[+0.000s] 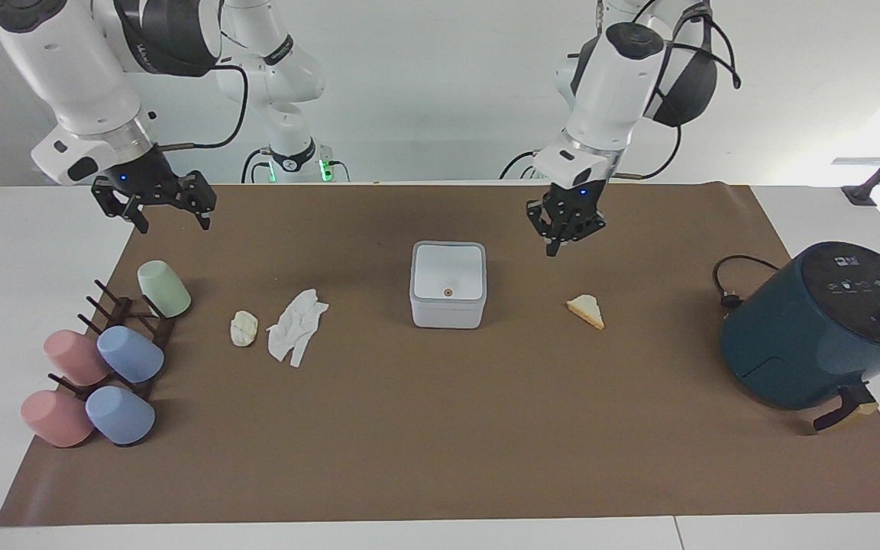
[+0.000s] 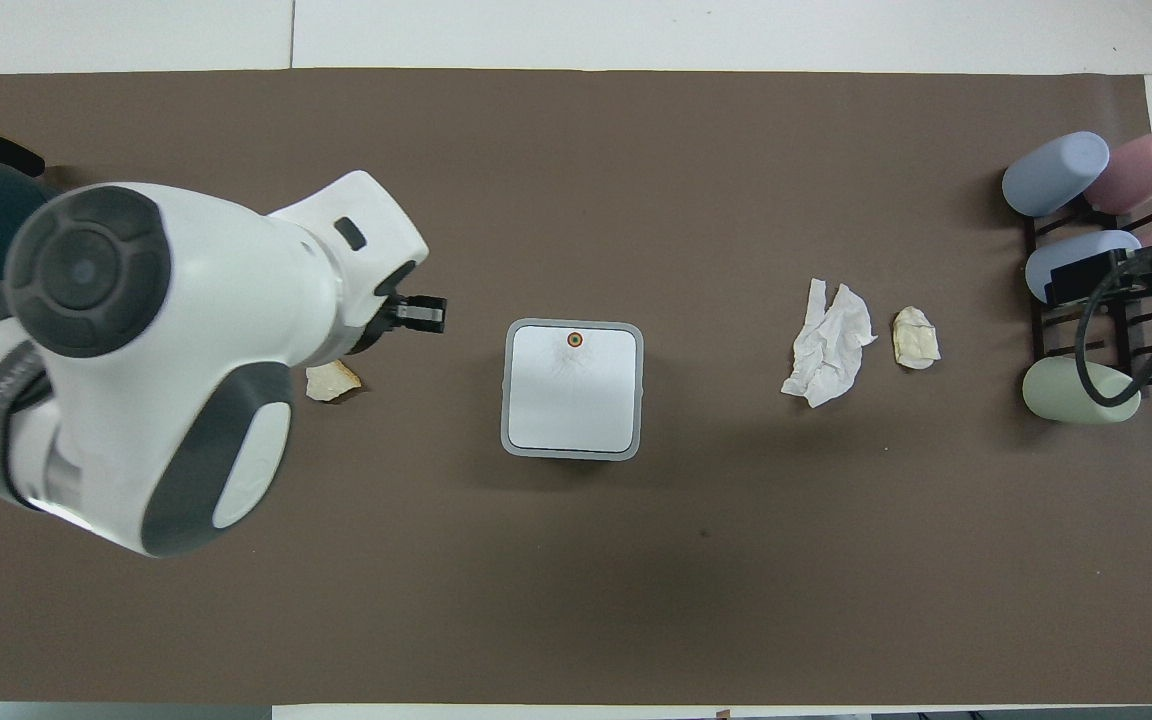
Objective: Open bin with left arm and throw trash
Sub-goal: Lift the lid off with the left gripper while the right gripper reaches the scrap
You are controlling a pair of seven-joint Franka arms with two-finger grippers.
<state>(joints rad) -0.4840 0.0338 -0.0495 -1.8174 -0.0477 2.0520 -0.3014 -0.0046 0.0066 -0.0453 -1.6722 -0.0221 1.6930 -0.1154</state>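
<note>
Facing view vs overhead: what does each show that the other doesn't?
Facing only: the whole air fryer; the right claw, open, waiting.
Overhead only: the left arm's bulk hiding part of the wedge.
Both: the left claw, shut, in the air between the bin and the bread wedge; bin lid closed, tissue and dough lump lying untouched.

Bin (image 1: 448, 284) mid-mat, btwn bread (image 1: 587, 311) & tissue (image 1: 296, 324), lump (image 1: 244, 328) beside tissue.

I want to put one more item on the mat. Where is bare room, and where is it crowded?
Bare: the wide strip of mat farther from the robots than the bin, and the patch between the bread and the air fryer. Crowded: the cup rack, with the lump and tissue beside it.
</note>
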